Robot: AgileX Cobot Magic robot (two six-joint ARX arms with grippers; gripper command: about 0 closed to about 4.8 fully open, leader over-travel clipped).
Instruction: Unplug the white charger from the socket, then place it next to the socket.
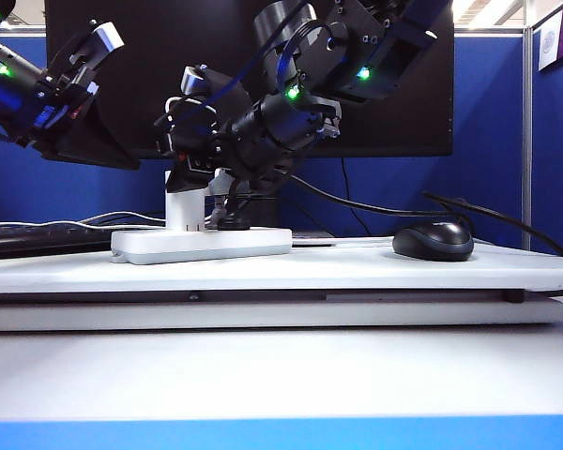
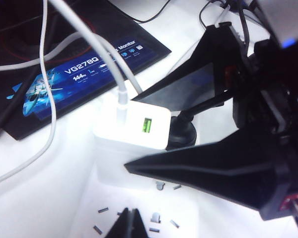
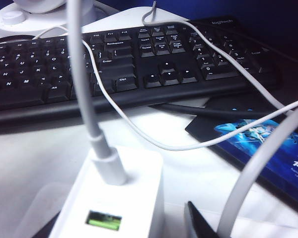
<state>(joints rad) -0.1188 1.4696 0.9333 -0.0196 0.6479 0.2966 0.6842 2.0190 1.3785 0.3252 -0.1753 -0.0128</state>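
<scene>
Left wrist view: small white block charger [image 2: 139,126] stands upright, plugged in the long flat white power strip [image 2: 139,198], long axis vertical. Right pincer [image 2: 184,134] straddles it, black fingers [image 2: 188,84] either side, spread; contact uncertain. Left pincer [image 1: 98,47] hangs well apart, raised; state unclear.

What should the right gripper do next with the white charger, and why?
Probably close the right gripper onto the white charger, then pull straight up. The charger still stands plugged into the socket, and the gripper's open fingers already flank it beside the black plug. The left gripper hangs apart, up on the left.
</scene>
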